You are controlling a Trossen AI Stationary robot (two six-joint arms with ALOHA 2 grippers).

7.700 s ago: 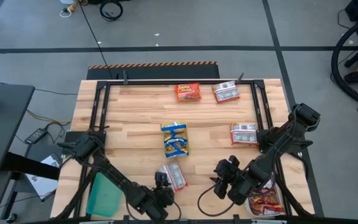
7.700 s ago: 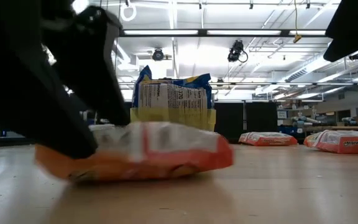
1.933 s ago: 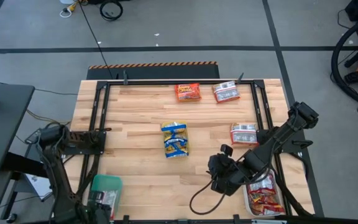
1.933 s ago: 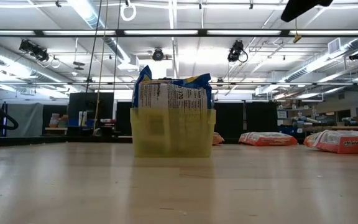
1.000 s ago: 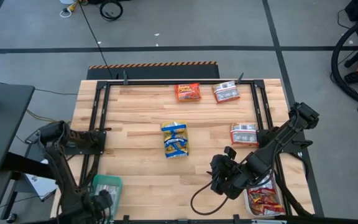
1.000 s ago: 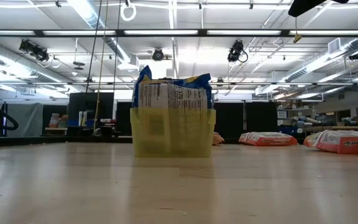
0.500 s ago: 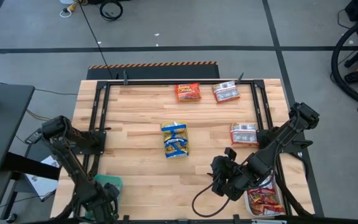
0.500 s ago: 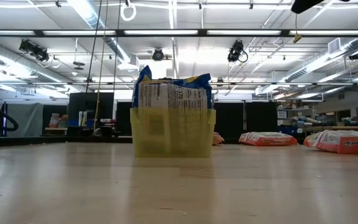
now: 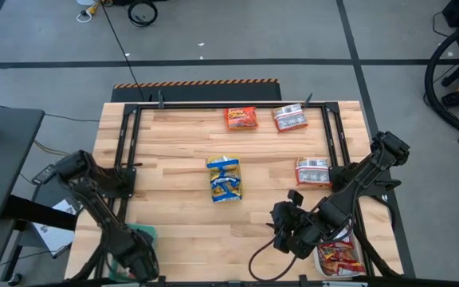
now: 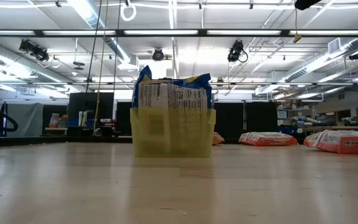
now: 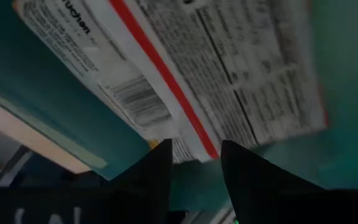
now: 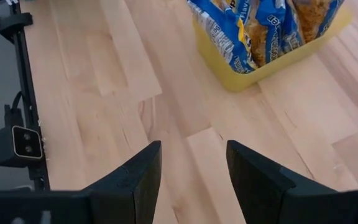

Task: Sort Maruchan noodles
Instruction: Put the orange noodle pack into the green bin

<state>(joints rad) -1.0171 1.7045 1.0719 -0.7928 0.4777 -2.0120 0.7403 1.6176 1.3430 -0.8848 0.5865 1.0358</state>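
My left gripper point(image 9: 138, 259) is open and hangs over the green tray point(image 9: 145, 233) at the table's near left corner. A silver-white packet with a red stripe point(image 11: 185, 68) lies in that tray point(image 11: 55, 118) just past the fingertips. My right gripper point(image 9: 280, 232) is open above bare wood near the near edge, and it faces the yellow tray of blue-and-yellow packets point(image 12: 272, 31) at mid-table point(image 9: 225, 178). An orange packet point(image 9: 241, 118) and a silver-white one point(image 9: 291, 118) lie flat by the far edge. Another silver-white packet point(image 9: 313, 171) lies flat at the right.
A white tray with orange-red packets point(image 9: 341, 255) sits at the near right corner, partly under my right arm. Black rails point(image 9: 130, 151) run along the left, right and far sides. Bare wood point(image 9: 182, 207) lies between the yellow tray and the near edge.
My left arm's upper links have swung toward the table's left, and the arm now hides most of the green tray. Its gripper has come over the tray and has shifted slightly toward the near edge. My right gripper has risen a little.
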